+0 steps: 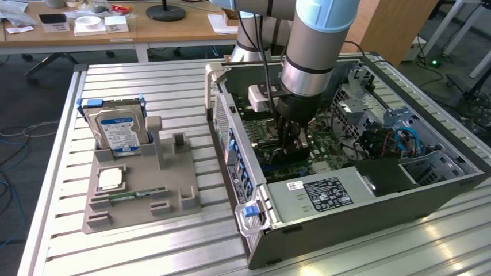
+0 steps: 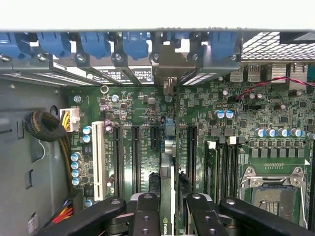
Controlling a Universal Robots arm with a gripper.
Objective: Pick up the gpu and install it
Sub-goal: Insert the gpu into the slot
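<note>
Black gripper (image 2: 167,214) jaws are clamping the thin dark gpu card (image 2: 167,167) edge-on over the green motherboard (image 2: 147,142); misalignment risks missing its slot.

Exterior view: camera stands off the arm (image 1: 311,52), raised, looking obliquely down across the table (image 1: 153,92) at the open case (image 1: 345,218) from some way back; desks show behind. Wrist view: camera rides on the wrist, set close inside the case, facing along the pincer (image 2: 167,209) onto the motherboard (image 2: 216,128) towards the rear slot brackets (image 2: 128,46). Shared ground: the motherboard (image 1: 265,123) and the pincer (image 1: 290,146).
</note>
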